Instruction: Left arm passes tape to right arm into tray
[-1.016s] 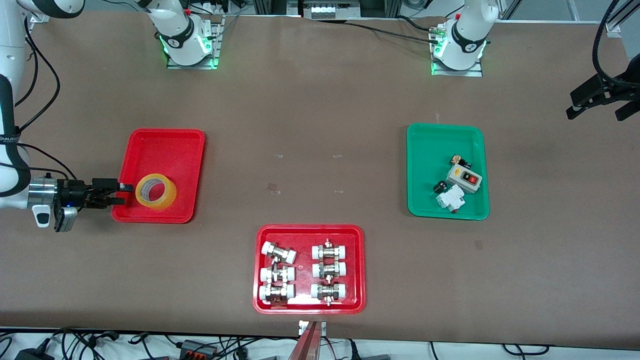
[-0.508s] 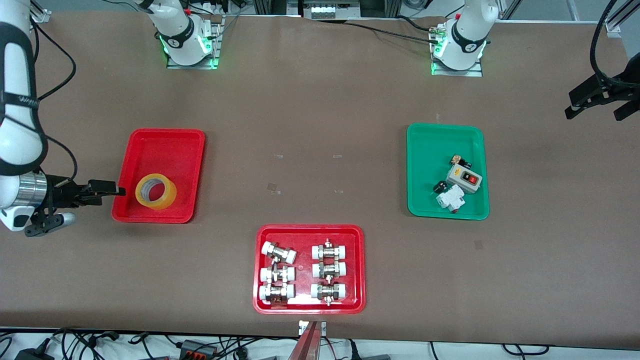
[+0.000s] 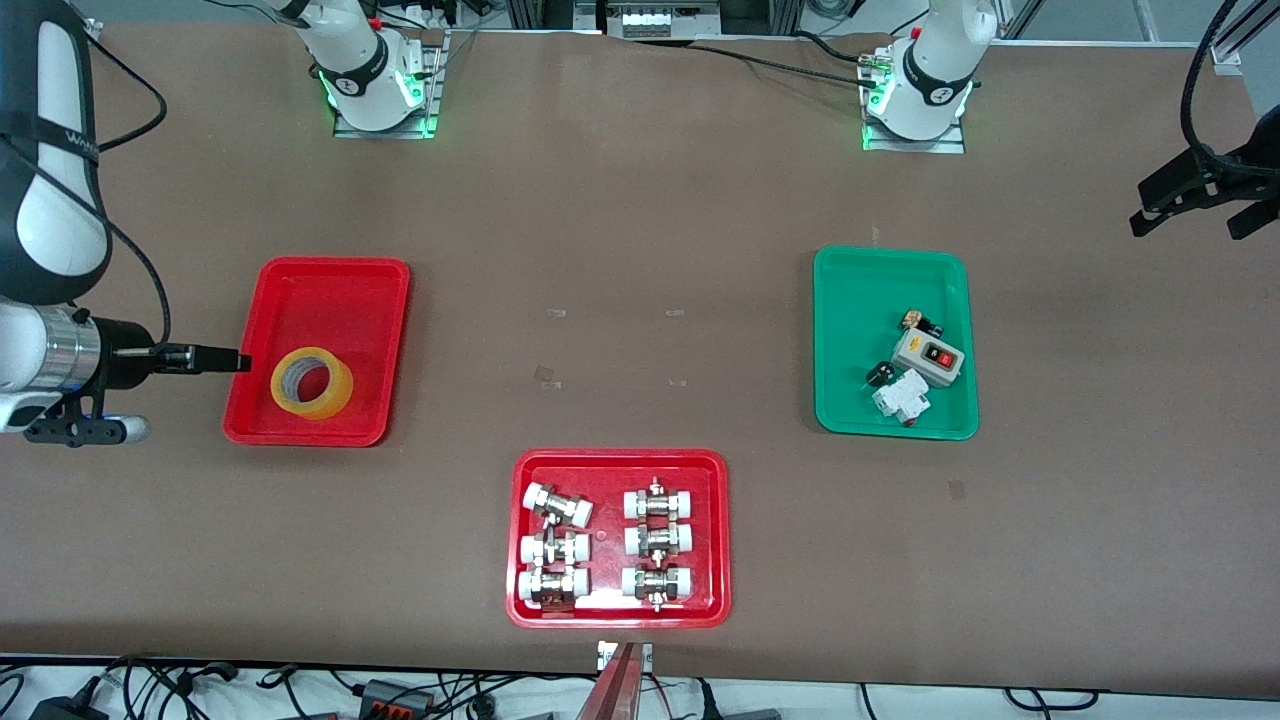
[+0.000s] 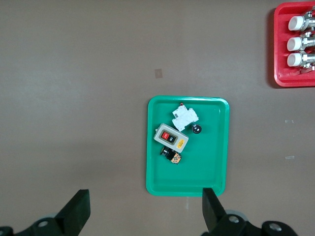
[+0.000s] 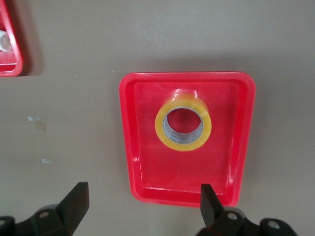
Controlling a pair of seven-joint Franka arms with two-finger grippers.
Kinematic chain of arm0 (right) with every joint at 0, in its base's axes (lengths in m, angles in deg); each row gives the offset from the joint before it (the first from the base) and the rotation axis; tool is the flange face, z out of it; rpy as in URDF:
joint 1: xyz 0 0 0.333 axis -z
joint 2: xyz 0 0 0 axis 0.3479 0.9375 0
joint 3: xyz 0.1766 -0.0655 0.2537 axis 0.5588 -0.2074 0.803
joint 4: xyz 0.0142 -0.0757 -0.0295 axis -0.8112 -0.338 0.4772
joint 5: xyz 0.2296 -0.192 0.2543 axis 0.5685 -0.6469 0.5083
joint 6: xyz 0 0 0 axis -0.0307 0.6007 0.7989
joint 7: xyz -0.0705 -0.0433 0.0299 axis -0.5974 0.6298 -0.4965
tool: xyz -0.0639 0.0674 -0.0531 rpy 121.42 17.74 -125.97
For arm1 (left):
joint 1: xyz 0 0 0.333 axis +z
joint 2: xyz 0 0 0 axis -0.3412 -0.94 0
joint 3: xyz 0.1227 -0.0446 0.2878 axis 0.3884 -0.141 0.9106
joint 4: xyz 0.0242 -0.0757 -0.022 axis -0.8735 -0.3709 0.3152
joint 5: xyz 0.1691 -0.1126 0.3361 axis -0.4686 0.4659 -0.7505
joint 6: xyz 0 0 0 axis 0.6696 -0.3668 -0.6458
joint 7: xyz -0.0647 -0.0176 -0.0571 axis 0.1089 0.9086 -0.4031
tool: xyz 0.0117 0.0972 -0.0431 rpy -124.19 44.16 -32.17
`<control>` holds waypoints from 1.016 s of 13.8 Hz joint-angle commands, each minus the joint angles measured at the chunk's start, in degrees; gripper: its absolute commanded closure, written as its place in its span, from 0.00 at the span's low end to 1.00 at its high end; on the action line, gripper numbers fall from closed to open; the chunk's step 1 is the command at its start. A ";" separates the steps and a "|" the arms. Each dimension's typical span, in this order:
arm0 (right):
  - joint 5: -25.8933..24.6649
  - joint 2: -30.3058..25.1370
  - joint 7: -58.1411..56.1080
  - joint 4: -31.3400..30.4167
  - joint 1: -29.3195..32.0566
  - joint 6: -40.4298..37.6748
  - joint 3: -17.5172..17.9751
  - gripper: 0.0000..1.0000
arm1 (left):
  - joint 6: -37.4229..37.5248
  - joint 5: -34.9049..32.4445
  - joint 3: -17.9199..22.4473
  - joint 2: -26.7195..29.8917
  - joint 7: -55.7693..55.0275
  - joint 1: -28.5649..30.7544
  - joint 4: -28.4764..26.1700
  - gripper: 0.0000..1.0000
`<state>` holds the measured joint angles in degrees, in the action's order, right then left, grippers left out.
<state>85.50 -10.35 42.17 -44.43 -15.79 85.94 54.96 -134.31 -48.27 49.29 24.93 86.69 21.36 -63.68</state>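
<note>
Already the tape (image 3: 312, 383) lies flat in the red tray (image 3: 330, 285) — released. Right gripper (image 3: 215, 359) hovers at the tray's edge, fingers apart; left gripper (image 3: 1195, 195), jaws spread, waits above the table's left-arm end.

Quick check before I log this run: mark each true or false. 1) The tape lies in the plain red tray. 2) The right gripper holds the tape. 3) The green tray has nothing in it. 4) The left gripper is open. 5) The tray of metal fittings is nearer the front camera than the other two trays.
1) True: the tape lies flat in the red tray.
2) False: the right gripper is open, at the tray's edge toward the right arm's end, apart from the tape.
3) False: the green tray holds a switch box and small parts.
4) True: the left gripper is open, over the green tray.
5) True: the fittings tray sits nearest.
</note>
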 commanded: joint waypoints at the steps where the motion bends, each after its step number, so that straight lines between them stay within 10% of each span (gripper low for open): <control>1: -2.63 -0.04 1.23 7.25 -0.09 -5.52 -0.19 0.00 | 1.15 -1.54 -0.12 -0.25 0.73 0.17 1.39 0.00; 7: -7.04 -2.57 4.13 11.31 -1.32 -2.75 -0.45 0.00 | 1.23 -1.54 -0.12 -0.17 0.90 0.26 1.22 0.00; 14: -10.73 -13.65 -0.79 -3.63 -3.61 8.97 -3.09 0.00 | 0.97 -1.54 -0.12 -0.17 0.99 0.61 1.04 0.00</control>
<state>75.31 -19.62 43.37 -42.09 -18.53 92.91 53.57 -134.22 -48.27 49.44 24.93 86.75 21.44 -63.66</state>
